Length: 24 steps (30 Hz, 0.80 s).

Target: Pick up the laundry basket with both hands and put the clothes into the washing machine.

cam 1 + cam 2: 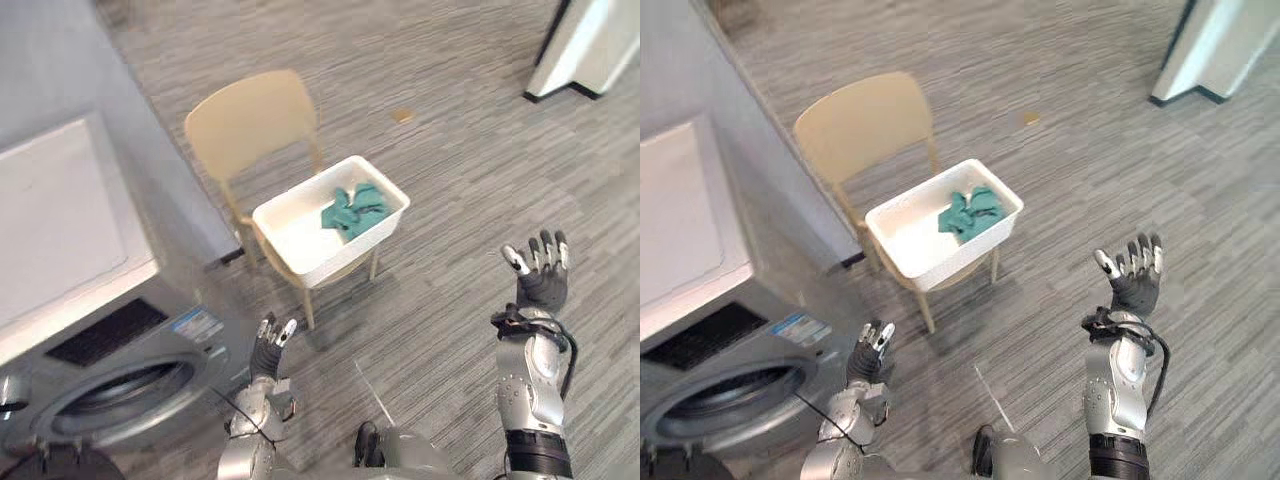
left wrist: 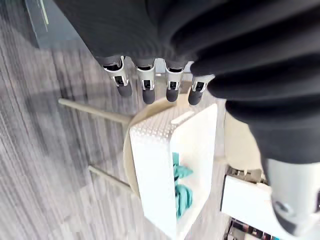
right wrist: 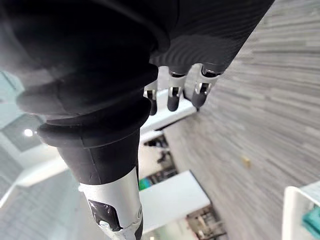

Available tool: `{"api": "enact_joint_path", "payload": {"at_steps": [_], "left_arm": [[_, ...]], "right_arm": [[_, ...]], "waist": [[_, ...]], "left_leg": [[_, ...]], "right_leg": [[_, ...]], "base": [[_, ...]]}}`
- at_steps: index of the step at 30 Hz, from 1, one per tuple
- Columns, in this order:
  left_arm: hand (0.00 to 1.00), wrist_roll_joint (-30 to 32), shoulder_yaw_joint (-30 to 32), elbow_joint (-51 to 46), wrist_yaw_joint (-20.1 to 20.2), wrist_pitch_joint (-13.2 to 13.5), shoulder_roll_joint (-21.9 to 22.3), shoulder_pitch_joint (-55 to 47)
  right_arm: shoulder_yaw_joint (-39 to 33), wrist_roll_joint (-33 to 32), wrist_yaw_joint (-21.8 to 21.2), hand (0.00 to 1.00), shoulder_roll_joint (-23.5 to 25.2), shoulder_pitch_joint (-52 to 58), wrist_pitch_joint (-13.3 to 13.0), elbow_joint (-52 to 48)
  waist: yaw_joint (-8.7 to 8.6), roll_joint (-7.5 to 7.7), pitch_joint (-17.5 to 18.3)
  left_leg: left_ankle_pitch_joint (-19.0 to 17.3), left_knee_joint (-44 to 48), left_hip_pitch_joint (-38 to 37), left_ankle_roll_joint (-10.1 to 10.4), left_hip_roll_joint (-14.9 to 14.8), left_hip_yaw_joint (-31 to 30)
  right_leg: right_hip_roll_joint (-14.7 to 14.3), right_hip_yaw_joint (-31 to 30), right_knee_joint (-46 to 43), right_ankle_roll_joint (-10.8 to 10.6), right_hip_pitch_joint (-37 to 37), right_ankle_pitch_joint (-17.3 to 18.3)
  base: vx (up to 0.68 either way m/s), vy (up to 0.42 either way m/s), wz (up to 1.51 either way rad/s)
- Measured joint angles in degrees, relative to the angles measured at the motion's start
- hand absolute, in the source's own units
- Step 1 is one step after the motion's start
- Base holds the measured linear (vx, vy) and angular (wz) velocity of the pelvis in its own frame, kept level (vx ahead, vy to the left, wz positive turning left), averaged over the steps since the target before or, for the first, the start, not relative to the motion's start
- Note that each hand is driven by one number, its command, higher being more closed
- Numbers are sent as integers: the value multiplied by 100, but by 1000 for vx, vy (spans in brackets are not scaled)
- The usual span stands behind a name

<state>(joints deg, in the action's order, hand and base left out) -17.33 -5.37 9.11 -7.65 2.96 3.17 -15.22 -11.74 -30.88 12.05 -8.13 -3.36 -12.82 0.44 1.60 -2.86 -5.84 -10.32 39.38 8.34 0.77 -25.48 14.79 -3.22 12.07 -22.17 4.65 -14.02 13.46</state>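
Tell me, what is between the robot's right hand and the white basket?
Just bare grey floor. The left eye view shows the right hand raised and open, apart from the basket on the chair, with nothing lying in that stretch.

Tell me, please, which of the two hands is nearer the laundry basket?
The left hand, by the washing machine, fingers pointing at the laundry basket; the right hand is raised farther off over the floor.
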Motion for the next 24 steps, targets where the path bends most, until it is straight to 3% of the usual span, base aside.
{"api": "enact_joint_path", "payload": {"at_steps": [2, 4, 5, 7, 9, 10, 11, 12, 14, 15, 17, 18, 19, 20, 21, 24], "left_arm": [[0, -1, 7, -12, 14, 0, -3, -99], [0, -5, 64, -31, 11, 1, -3, -144], [0, -5, 86, -32, 9, 1, -3, -172], [0, -5, 160, -110, -3, 1, 2, -292], [0, -7, 157, -249, -1, 3, 2, -362], [0, -21, 160, -321, 5, 4, 3, -396], [0, -40, 177, -326, 5, 3, -3, -398], [0, -56, 227, -326, 5, -2, 0, -408], [0, -58, 238, -408, 11, -20, 2, -330], [0, -58, 193, -414, 14, -36, 3, -333], [0, -56, 117, -440, 31, -54, -4, -371], [0, -56, 85, -426, 55, -99, -10, -432], [0, -55, 81, -425, 71, -129, -40, -476], [0, -53, 36, -426, 126, -195, -147, -552], [0, -48, -59, -425, 142, -256, -272, -602], [0, 45, -55, -455, 146, -272, -373, -555]], "right_arm": [[95, 3, 0, 0, 0, -36, -9, -31], [116, 257, 63, 0, 36, -104, -7, -125], [149, 372, 84, 0, 33, -166, -8, -140], [451, 851, 276, 0, 57, -493, -6, -142], [676, 915, 289, 0, 113, -626, -7, -143], [885, 912, 273, 0, 173, -647, -8, -199], [982, 912, 266, 0, 218, -645, -12, -204], [1195, 897, 265, 0, 389, -638, -9, -220], [1348, 869, 245, 0, 560, -639, -10, -424], [1462, 837, 192, 0, 602, -638, -9, -438], [1529, 826, 133, 0, 646, -594, 2, -436], [1549, 840, 92, 0, 710, -495, 25, -435], [1577, 855, 32, 0, 737, -441, 45, -434], [1615, 921, -76, 0, 781, -283, 88, -434], [1605, 965, -116, 0, 778, -121, 109, -435], [1400, 1135, -185, 0, 771, 86, 218, -429]], "waist": [[85, -84, 21], [106, -113, 0], [142, -129, -10], [470, -186, -36], [601, -226, -40], [712, -289, -2], [734, -337, 23], [732, -201, 39], [739, -69, 7], [824, -40, 16], [990, -36, 19], [1041, -11, 7], [1029, 11, 9], [999, 99, 22], [838, 142, 12], [547, 145, 12]], "left_leg": [[-256, 254, 320, -64, 306, -2], [-558, 220, 709, 138, 1043, -232], [-591, 137, 780, 133, 1256, -293], [-613, -467, 1006, 91, 2143, -483], [-569, -860, 1109, 80, 2442, -659], [-287, -1388, 1044, -35, 2478, -709], [-36, -1432, 975, -429, 2455, -674], [-24, -1507, 875, -538, 2535, -640], [-98, -1443, 863, -678, 2639, -602], [-182, -1357, 828, -780, 2701, -579], [-483, -1435, 629, -804, 2753, -563], [-641, -1464, 459, -752, 2753, -555], [-698, -1456, 373, -736, 2761, -567], [-768, -1427, 191, -738, 2843, -665], [-818, -1338, 8, -757, 2890, -877], [-822, -1405, -345, -759, 2853, -1587]], "right_leg": [[-148, -161, 509, -41, 291, -98], [-164, -233, 856, 120, 608, -262], [-169, -278, 938, 149, 692, -306], [-209, -670, 1250, 77, 1077, -431], [-254, -831, 1385, 36, 1294, -421], [-335, -888, 1444, -49, 1438, -366], [-362, -900, 1464, -111, 1533, -320], [-256, -772, 1488, -289, 1632, -181], [-53, -317, 1309, -397, 1619, 103], [23, -175, 1289, -403, 1677, 148], [102, -77, 981, -665, 1711, 306], [243, -5, -53, -1041, 1392, 561], [364, 43, -802, -1200, 1127, 595], [649, 69, -2352, -1548, 590, 412], [866, 84, -3447, -1758, 281, 297], [1253, 239, -4425, -1675, -76, 309]], "base": [[113, -121, -65], [165, -53, -20], [207, 5, -45], [205, 61, -83], [231, 87, -62], [241, 96, -53], [266, 86, -25], [278, 63, 15], [296, 72, 29], [246, 85, 10], [194, 73, -1], [152, 51, -4], [228, 51, 6], [293, 24, 47], [321, 7, 74], [354, -90, 128]]}}
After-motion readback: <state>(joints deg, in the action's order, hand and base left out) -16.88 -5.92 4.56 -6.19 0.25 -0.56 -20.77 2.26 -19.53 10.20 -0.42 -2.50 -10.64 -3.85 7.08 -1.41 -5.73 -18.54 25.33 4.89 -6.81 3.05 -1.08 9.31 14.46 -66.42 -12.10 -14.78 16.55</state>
